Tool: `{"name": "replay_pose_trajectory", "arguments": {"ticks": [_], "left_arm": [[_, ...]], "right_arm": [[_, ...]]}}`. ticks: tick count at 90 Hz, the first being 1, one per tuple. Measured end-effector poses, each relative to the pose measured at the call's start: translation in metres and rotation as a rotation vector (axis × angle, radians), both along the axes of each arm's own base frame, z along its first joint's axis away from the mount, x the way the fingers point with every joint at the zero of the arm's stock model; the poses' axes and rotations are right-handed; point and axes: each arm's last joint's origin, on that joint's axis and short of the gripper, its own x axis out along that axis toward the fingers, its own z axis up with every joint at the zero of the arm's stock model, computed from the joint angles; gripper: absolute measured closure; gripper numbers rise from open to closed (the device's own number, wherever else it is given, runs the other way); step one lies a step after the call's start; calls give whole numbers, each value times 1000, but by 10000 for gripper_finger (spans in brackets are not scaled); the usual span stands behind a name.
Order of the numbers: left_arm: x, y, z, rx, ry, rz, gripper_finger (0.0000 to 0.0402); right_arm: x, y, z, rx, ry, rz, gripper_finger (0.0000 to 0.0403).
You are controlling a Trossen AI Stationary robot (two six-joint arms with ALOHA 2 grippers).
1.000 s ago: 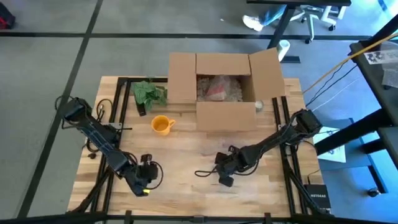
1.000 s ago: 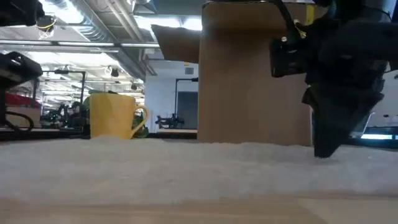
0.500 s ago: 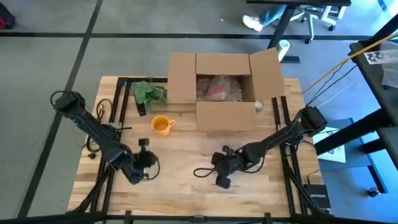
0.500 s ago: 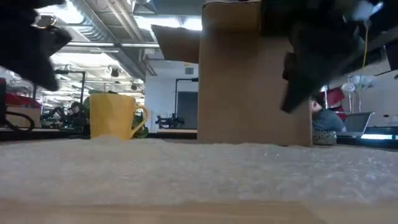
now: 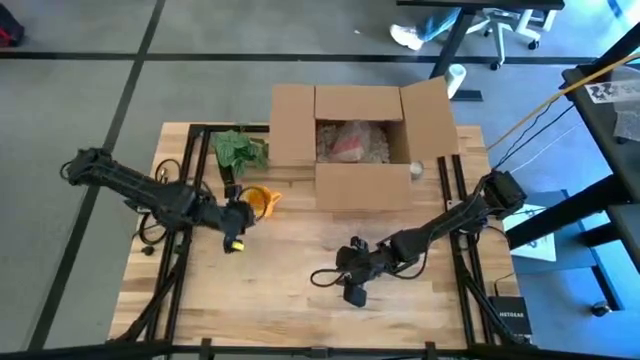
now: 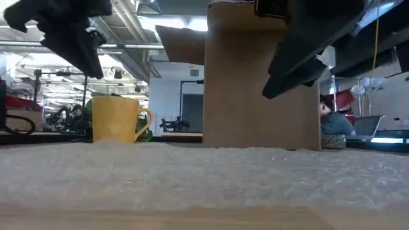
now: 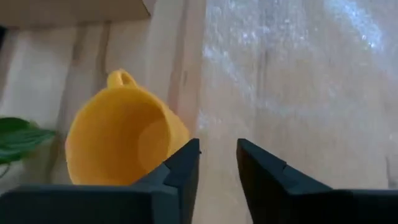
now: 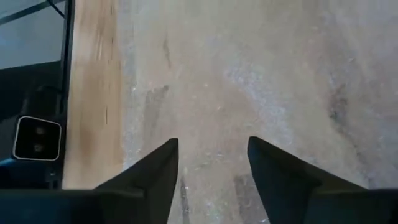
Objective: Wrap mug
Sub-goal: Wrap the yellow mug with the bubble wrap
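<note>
One slip looms: the left gripper (image 7: 217, 163), fingers narrowly parted and empty, hangs just beside the yellow mug (image 7: 121, 140) and could knock it over.

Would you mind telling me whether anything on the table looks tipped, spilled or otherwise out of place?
Nothing stands out. The yellow mug stands upright beside the open cardboard box, the bubble wrap lies flat on the table, and the green leafy item rests near the back left. The left gripper hovers by the mug, the right gripper over the wrap.
</note>
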Motion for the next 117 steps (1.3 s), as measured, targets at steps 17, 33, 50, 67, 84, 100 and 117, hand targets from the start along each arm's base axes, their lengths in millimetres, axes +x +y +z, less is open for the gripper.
{"name": "replay_pose_trajectory", "arguments": {"ticks": [17,33,50,67,84,100,117], "left_arm": [[4,22,-1,11,41,0,278],[9,34,-5,-88,72,-30,276],[16,44,-15,-122,133,-22,276],[26,51,-29,-121,201,1,276],[33,55,-39,-90,245,10,303],[31,57,-38,-13,246,35,388],[33,52,-36,-15,223,13,397]], "right_arm": [[1,-1,0,-47,-21,-12,222],[1,-2,1,-68,-31,-23,222],[1,-2,1,-72,-36,-28,222],[1,-2,2,-78,-41,-35,222],[0,0,2,-112,-57,-55,222],[-3,6,2,-136,-71,-61,222],[-3,5,2,-148,-76,-74,222]]}}
